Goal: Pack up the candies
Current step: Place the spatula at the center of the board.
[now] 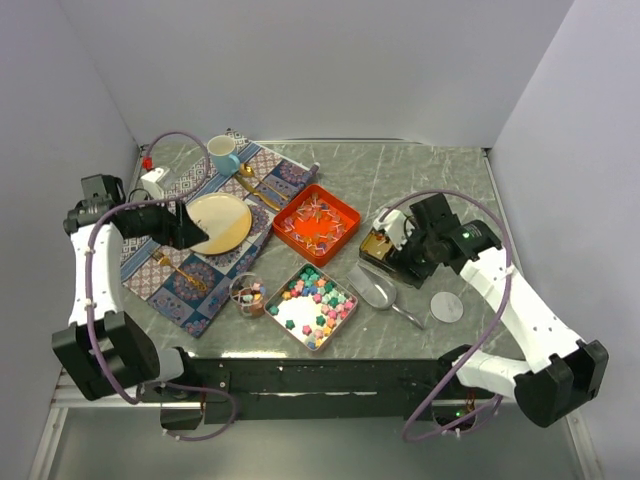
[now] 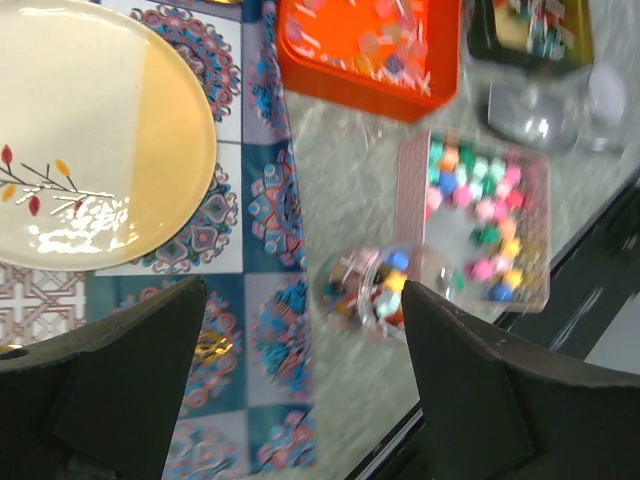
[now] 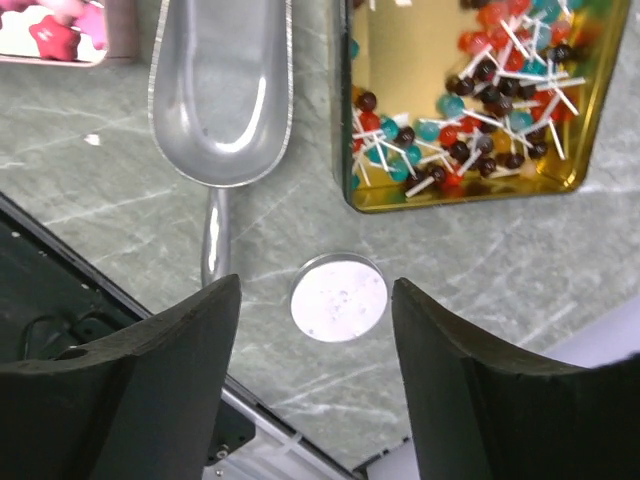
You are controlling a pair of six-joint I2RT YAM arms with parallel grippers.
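Note:
Pastel star candies [image 1: 315,300] fill a shallow metal tin [image 1: 345,322]; they show blurred in the left wrist view as candies [image 2: 485,215]. Lollipops lie in an orange tray [image 1: 345,212]. A small clear jar [image 1: 248,295] with a few candies stands by the placemat, and the jar [image 2: 375,288] sits just ahead of my open left gripper [image 2: 300,375], which hovers over the placemat beside the plate [image 1: 218,222]. My right gripper [image 3: 315,375] is open and empty above a round silver lid [image 3: 338,297], close to a gold tin [image 3: 400,45] of stick sweets.
A silver scoop [image 3: 222,90] lies left of the gold tin, its handle toward the table's front edge. On the patterned placemat [image 1: 195,290] sit gold cutlery [image 1: 180,272] and a mug [image 1: 222,152].

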